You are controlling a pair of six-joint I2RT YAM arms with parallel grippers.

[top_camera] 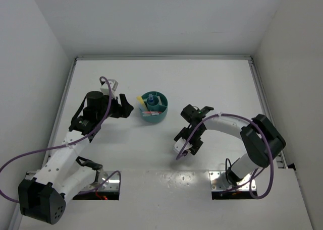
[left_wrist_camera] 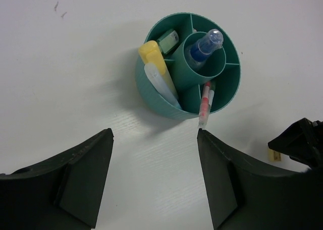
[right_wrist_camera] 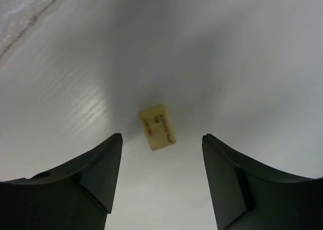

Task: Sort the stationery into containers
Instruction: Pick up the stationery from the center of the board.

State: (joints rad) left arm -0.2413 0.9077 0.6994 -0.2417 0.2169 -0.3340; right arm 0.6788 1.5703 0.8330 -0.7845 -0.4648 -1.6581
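Observation:
The teal round organiser [top_camera: 154,117] stands mid-table. In the left wrist view its wall [left_wrist_camera: 151,96] encloses a yellow stick [left_wrist_camera: 150,51], a pale beige stick [left_wrist_camera: 159,81], a mint-green item [left_wrist_camera: 168,40] and a pink pen [left_wrist_camera: 205,101], with a blue-capped tube [left_wrist_camera: 204,46] in the central well. My left gripper [left_wrist_camera: 154,132] is open and empty, just left of the organiser [top_camera: 128,107]. A tiny tan block [right_wrist_camera: 157,126] lies flat on the table. My right gripper [right_wrist_camera: 162,136] is open just above it, fingers either side, not touching. The block also shows in the left wrist view [left_wrist_camera: 274,155].
White walls enclose the table on the left, back and right. A raised rail [top_camera: 265,109] runs along the right edge. The right arm's purple cable [top_camera: 237,118] loops above its forearm.

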